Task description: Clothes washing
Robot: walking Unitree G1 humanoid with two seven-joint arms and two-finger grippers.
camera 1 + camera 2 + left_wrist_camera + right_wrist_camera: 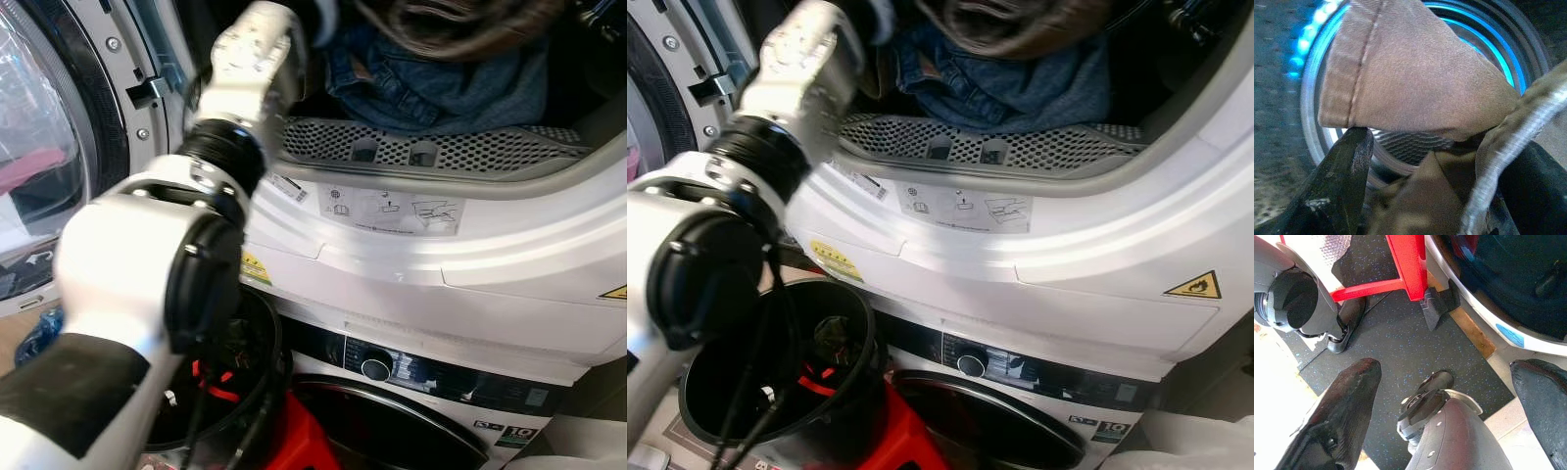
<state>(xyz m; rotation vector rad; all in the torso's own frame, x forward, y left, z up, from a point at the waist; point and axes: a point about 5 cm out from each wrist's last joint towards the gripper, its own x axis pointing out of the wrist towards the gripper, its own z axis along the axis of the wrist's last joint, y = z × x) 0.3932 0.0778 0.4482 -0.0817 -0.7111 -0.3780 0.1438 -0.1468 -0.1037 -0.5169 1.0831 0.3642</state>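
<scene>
Left eye view: a white upper machine [509, 245], stacked on a lower one, takes up most of the scene, its round opening at the top and a strip of pictogram labels [390, 210] on its front.
Lower machine: sits directly beneath, with a dark control panel and a round dial [376, 369] above its curved dark door [392, 431].
Left arm: the silver arm [147, 264] rises from the lower left and reaches up into the opening of the upper machine.
Open door: the upper machine's door [59, 147] stands swung out at the far left.
Clothes: a blue denim garment [441, 83] lies heaped inside the drum, with brown fabric on top of it, just behind the perforated grey lint filter [431, 149].
Basket: a black round basket [774, 392] stands low beside the lower machine, next to a red frame [901, 436].
Left claw: in the left wrist view the left claw [1435, 161] is open around a tan cloth [1415, 83], folds bunched between its fingers [1347, 166], with the blue-lit drum behind.
Right claw: the right claw [1449, 396] hangs with its fingers spread wide, gripping nothing, above a dark speckled floor mat [1396, 338].
Warning sticker: a yellow triangle [1193, 286] marks the white front at the right.
</scene>
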